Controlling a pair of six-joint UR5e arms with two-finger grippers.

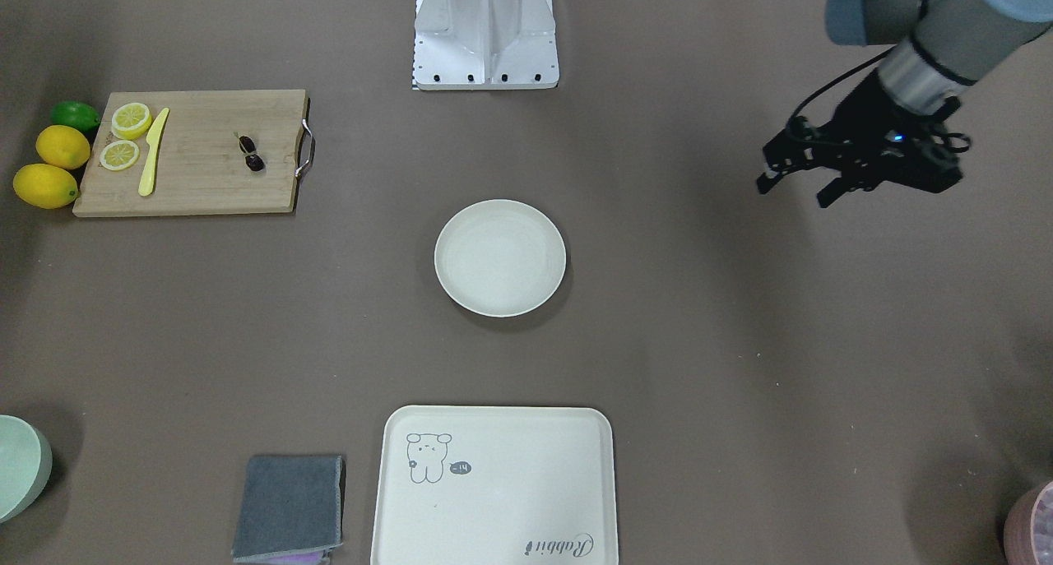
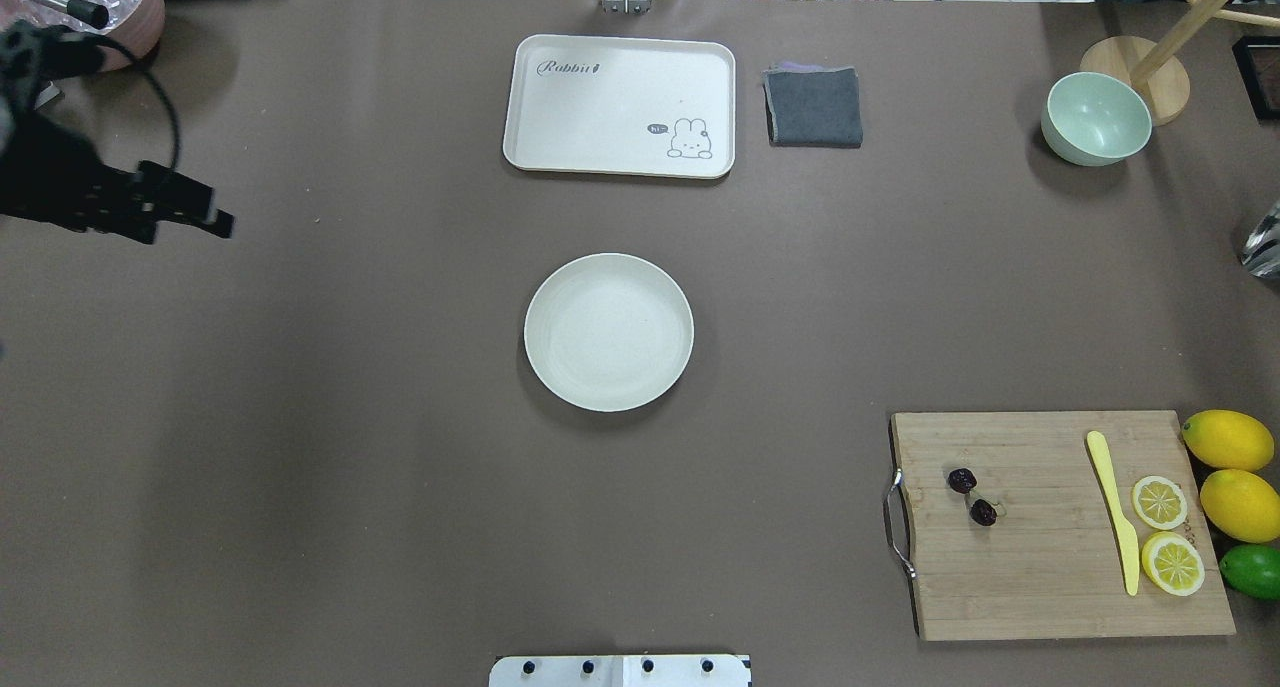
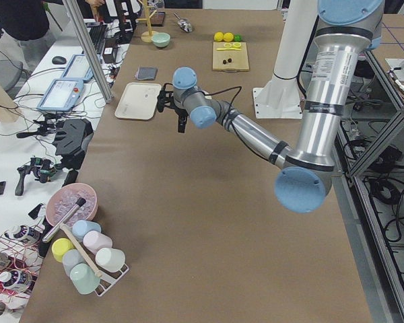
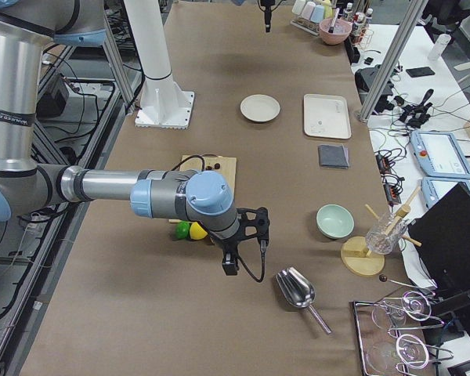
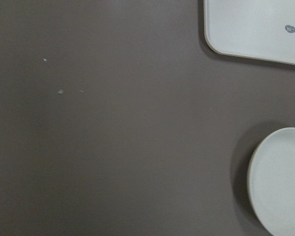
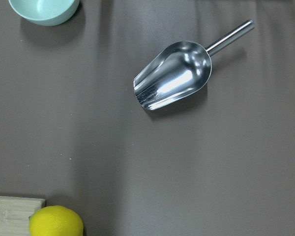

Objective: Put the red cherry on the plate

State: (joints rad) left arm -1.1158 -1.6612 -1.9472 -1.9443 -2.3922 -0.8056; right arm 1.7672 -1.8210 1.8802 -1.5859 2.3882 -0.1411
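**Front-facing view:** plate [image 1: 500, 257] centred on open worktop [image 1: 699, 343]. The red cherry [image 1: 251, 153], two near-black balls on a thin stem, lies on the cutting board [image 1: 206, 182] at the plate's ten o'clock, well apart. The left hand [image 1: 796, 192], spread and empty, hangs at three o'clock.

**Overhead view:** knife [image 2: 1115, 522] and lemon slices [image 2: 1160, 502] at the red cherry's three o'clock.

**Right-side view:** right hand [image 4: 231, 265] near a steel scoop [image 4: 298, 290]; it is spread.
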